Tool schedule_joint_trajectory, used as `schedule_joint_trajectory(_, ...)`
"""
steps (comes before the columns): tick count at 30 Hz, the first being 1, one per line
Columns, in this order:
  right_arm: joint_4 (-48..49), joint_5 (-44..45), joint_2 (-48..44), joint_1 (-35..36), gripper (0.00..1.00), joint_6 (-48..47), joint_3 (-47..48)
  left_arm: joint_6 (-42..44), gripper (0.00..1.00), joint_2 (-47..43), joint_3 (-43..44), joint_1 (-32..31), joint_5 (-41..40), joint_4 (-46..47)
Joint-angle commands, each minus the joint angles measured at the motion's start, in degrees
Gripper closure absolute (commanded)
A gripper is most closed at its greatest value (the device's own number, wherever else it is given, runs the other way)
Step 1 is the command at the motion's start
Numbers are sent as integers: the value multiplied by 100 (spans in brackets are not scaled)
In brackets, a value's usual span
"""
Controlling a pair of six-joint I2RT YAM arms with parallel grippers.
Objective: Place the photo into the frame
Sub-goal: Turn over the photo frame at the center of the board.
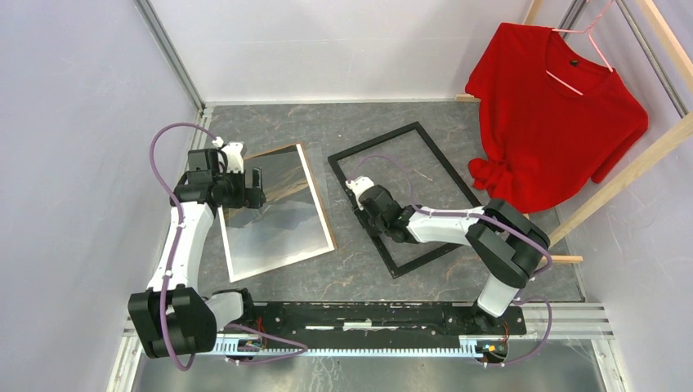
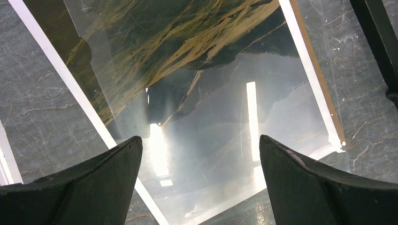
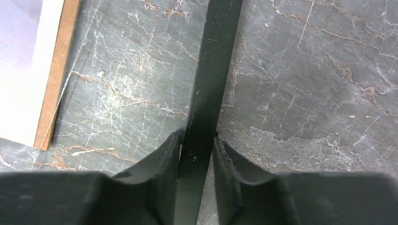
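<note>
Right arm reaches low across the table, elbow bent, right gripper (image 3: pixel 197 140) pinching the left rail of the frame (image 3: pixel 213 70) between both fingers. Left arm stands left of the frame, left gripper (image 2: pixel 201 154) spread wide, pointing down.

The grey marbled table (image 1: pixel 343 131) carries a black frame (image 1: pixel 376 141). Just left of the frame lies a brown board (image 1: pixel 319 202) under the photo (image 1: pixel 274 220).

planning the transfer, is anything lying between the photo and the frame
Mostly bare table separates the photo from the frame, with the edge of a clear sheet sticking out into the gap. But the right arm lies across the frame's opening, its end effector closed on the rail nearest the photo, so it would likely block placement.
</note>
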Motion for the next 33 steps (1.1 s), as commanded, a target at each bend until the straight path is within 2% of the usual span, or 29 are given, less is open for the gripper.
schedule_joint_trajectory(1,-64,1,206,-12,75,166,243,223,0,-125,3,-2,261,-48)
schedule_joint_trajectory(3,-122,0,140,-12,86,319,365,216,0,-135,6,-16,313,-46)
schedule_joint_trajectory(8,-589,-8,-120,-12,99,890,969,158,0,-133,43,-68,444,-46)
schedule_joint_trajectory(16,-1458,40,-559,-4,100,2235,2201,127,0,3,155,-200,508,-49)
schedule_joint_trajectory(25,-1100,-1300,-980,82,100,3573,2683,-154,0,42,525,-547,630,-46)
schedule_joint_trajectory(31,-669,-1384,-1398,189,100,4366,2744,-433,0,70,872,-608,806,-40)
schedule_joint_trajectory(33,-623,-1422,-1414,201,100,4522,2855,-542,0,76,959,-832,817,-44)
